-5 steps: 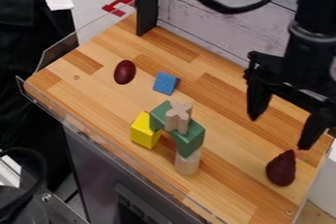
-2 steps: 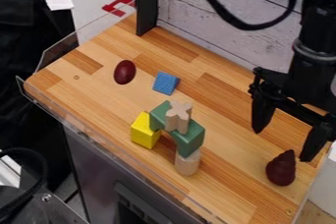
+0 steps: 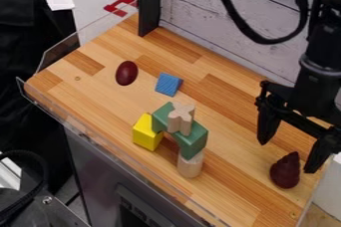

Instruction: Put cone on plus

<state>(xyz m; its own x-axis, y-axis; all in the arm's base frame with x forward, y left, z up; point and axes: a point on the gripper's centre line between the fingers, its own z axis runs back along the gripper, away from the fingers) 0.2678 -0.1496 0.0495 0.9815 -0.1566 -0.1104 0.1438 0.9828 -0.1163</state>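
My gripper point(image 3: 285, 157) hangs at the right side of the table with its two fingers spread wide, open and holding nothing. Between and just below the fingertips in the view stands a dark red cone-shaped piece point(image 3: 285, 171), its narrow tip up. The plus point(image 3: 180, 117), a light wooden cross-shaped block, stands on top of a green arch block point(image 3: 191, 140) left of the gripper. That arch rests on a yellow block point(image 3: 146, 133) at its left and a pale wooden cylinder point(image 3: 190, 165) at its right.
A blue block point(image 3: 168, 84) and a dark red oval piece point(image 3: 126, 72) lie farther back on the wooden table point(image 3: 226, 171). A wooden wall point(image 3: 213, 27) with a black post point(image 3: 150, 4) borders the back. Clear plastic edging lines the left side.
My gripper has moved down and slightly right, closer to the dark red cone, with its fingers still apart. The blocks have stayed where they were.
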